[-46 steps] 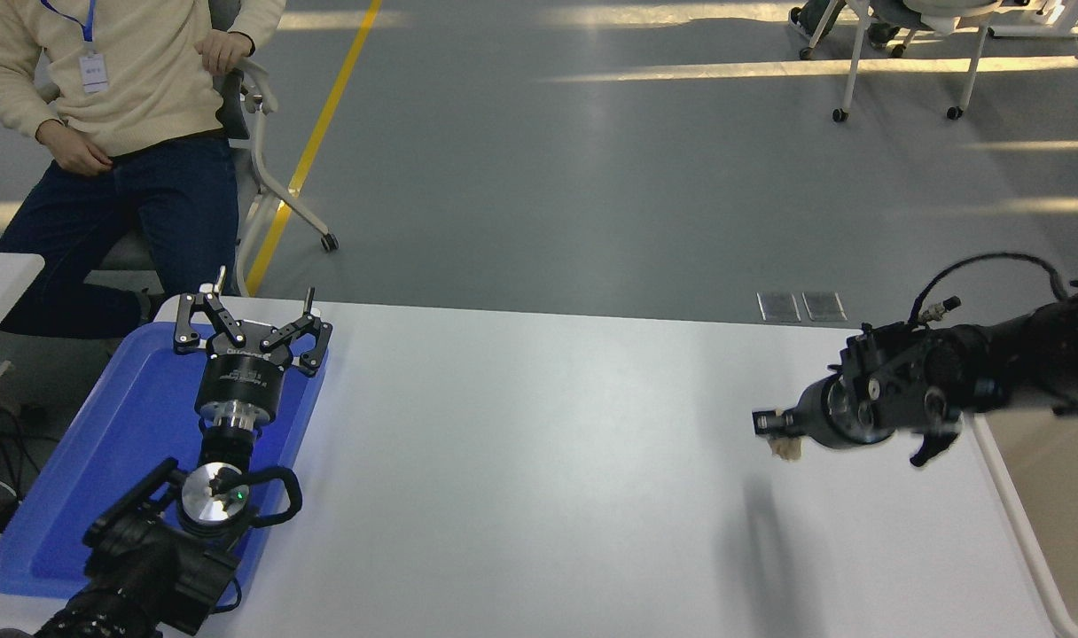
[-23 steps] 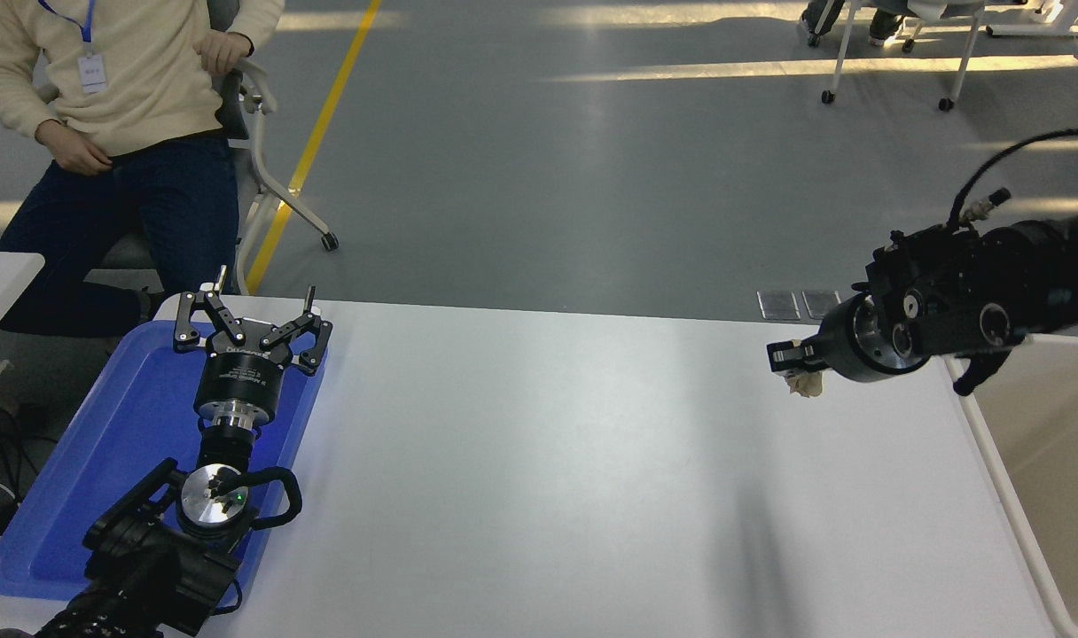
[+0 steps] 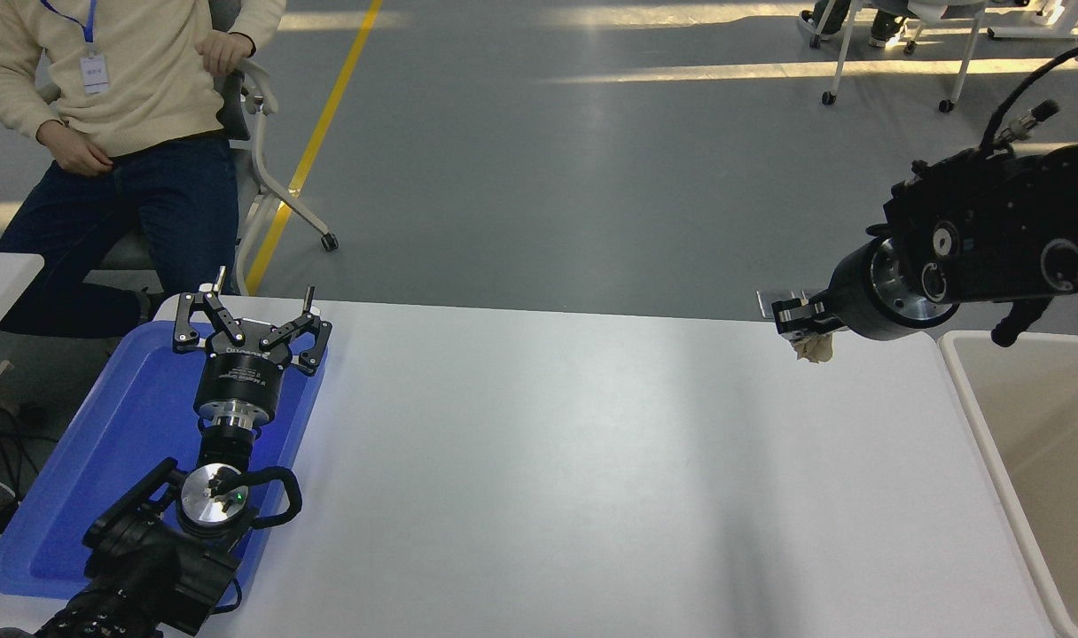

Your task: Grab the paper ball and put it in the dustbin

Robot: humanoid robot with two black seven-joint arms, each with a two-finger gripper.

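My right gripper [image 3: 800,319] comes in from the right edge and is shut on the paper ball [image 3: 814,348], a small beige crumpled wad that hangs just below the fingertips, high above the table's far right part. The dustbin [image 3: 978,403], cream with a thick rim and beige inner walls, stands at the right edge of the table, to the right of the ball and below the arm. My left gripper [image 3: 251,323] is open and parked over the blue tray at the lower left.
A flat blue tray [image 3: 105,452] lies at the table's left edge under the left arm. A person in a cream sweater [image 3: 122,71] sits on a chair beyond the far left corner. The white table [image 3: 539,461] spreads between the tray and the bin.
My right arm has lifted the paper ball up and away from me, slightly to the right, toward the far edge. The left arm has not moved.
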